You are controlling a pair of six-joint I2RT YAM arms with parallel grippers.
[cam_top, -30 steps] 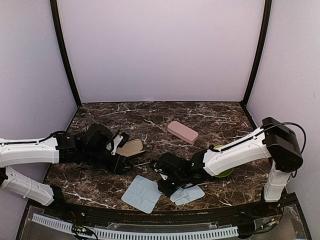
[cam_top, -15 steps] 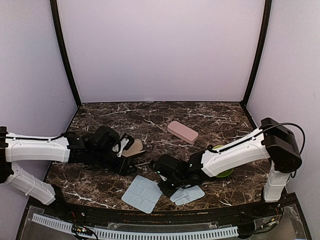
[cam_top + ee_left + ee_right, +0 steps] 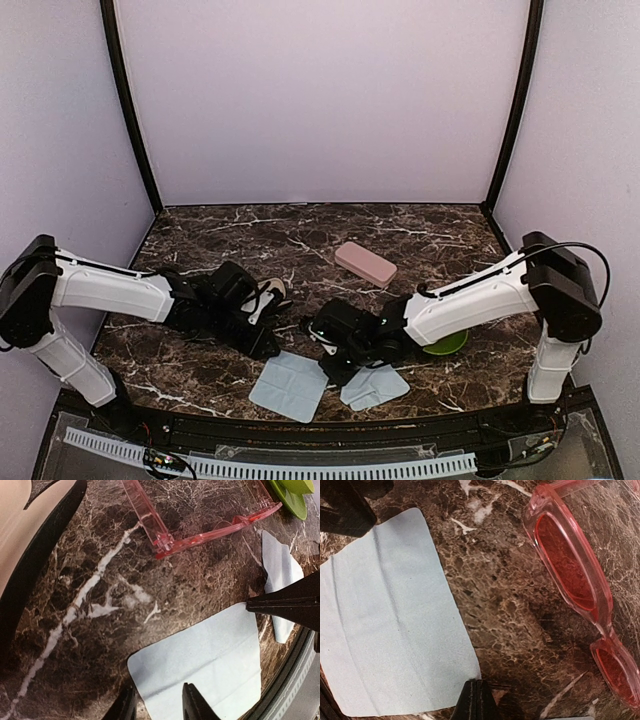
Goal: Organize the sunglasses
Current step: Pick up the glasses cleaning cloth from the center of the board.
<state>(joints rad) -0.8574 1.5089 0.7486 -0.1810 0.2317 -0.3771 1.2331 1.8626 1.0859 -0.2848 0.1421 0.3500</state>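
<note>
The translucent red-pink sunglasses [image 3: 570, 565] lie unfolded on the marble, also in the left wrist view [image 3: 200, 532]. Between the two arms a light blue cloth [image 3: 289, 386] lies flat. My left gripper [image 3: 157, 707] is open at the cloth's [image 3: 210, 660] upper-left edge, one finger over the cloth and the other just off it. My right gripper [image 3: 477, 702] is shut, its tip touching the right corner of the cloth [image 3: 385, 625]. Whether any cloth is pinched I cannot tell. In the top view the left gripper [image 3: 274, 348] and right gripper [image 3: 322, 368] face each other across the cloth.
A second light blue cloth [image 3: 375, 387] lies to the right of the first. An open black case [image 3: 268, 292] with tan lining sits beside the left arm. A closed pink case [image 3: 364, 262] lies farther back. A green dish [image 3: 446, 345] sits under the right forearm.
The left arm has reached rightward to the cloth's edge and its jaws have narrowed. The right gripper has shut at the cloth's corner.
</note>
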